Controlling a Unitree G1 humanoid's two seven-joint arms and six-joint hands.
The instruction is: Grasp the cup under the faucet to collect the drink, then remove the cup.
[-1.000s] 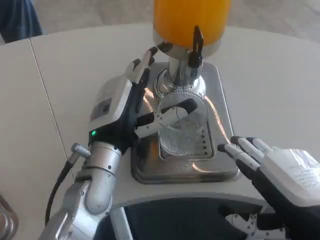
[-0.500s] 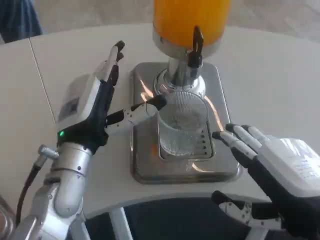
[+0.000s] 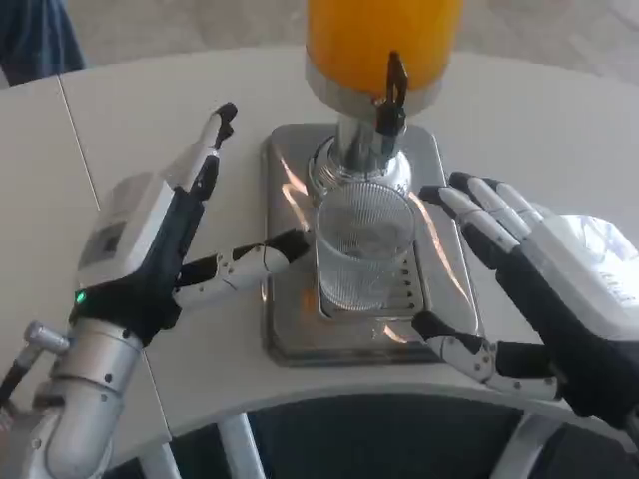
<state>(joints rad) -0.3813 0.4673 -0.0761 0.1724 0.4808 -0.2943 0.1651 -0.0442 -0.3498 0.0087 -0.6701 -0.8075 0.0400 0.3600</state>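
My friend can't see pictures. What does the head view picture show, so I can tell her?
A clear ribbed cup stands on a shiny metal drip tray under the black faucet of an orange drink dispenser. The robot's left hand and right hand are open on either side of the cup, neither holding it, on a white table.

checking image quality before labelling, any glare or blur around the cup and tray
Head view: bright glare streaks lie on the shiny metal drip tray, left of the clear ribbed cup and near its front right corner; the cup's rim and ribs read clearly but its see-through wall blends with the grate behind; the left hand and right hand look slightly soft; the orange dispenser tank is cropped at the top.
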